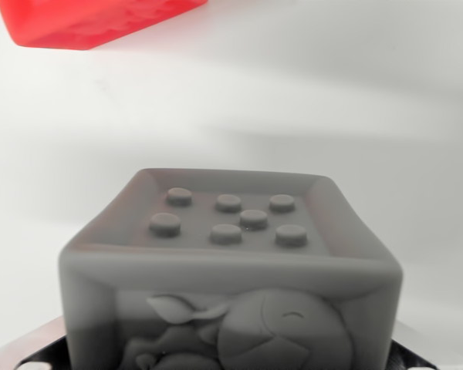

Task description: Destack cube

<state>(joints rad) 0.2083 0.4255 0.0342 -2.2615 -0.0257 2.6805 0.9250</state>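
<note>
A grey cube (pixel 231 262) fills the lower middle of the wrist view, close to the camera. Its top face has several round studs and its near face carries an animal relief. My gripper (pixel 231 361) is shut on it: a dark fingertip (pixel 31 356) presses its left side and another shows at the lower right corner. A red cube (pixel 92 19) lies on the white surface at the top left of the wrist view, cut off by the frame edge and apart from the grey cube.
A plain white tabletop (pixel 355 100) spreads behind and around the grey cube, with soft shadows across it.
</note>
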